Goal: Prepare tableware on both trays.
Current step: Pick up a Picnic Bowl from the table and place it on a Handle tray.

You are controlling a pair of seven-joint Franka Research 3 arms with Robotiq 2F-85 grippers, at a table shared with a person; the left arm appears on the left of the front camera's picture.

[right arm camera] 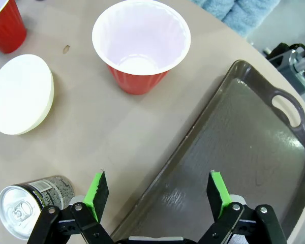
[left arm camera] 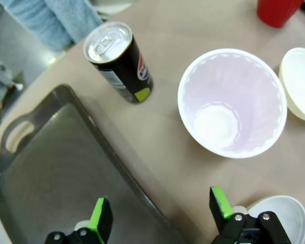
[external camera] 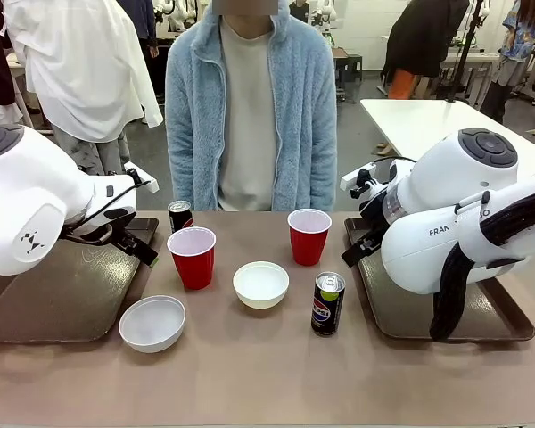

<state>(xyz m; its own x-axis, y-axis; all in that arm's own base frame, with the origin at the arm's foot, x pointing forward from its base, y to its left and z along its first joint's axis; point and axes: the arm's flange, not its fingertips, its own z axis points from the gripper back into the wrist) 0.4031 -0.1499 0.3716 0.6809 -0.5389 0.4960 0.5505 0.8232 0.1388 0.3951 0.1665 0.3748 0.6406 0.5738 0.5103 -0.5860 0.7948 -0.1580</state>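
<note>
Our left gripper (left arm camera: pixel 160 201) and right gripper (right arm camera: pixel 157 180) gape empty; cups (external camera: pixel 308 236), bowls (external camera: pixel 260 284), cans (external camera: pixel 328 303) stand on the table (external camera: pixel 250 374) between the trays (external camera: pixel 62 294); the left cup (left arm camera: pixel 232 101), one o'clock of our left gripper, seems light, thin, crushable; pinch its rim gently.

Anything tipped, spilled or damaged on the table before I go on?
Nothing stands out. The two cups, two bowls and two cans stand upright on the table, unspilled; both trays lie flat.
</note>
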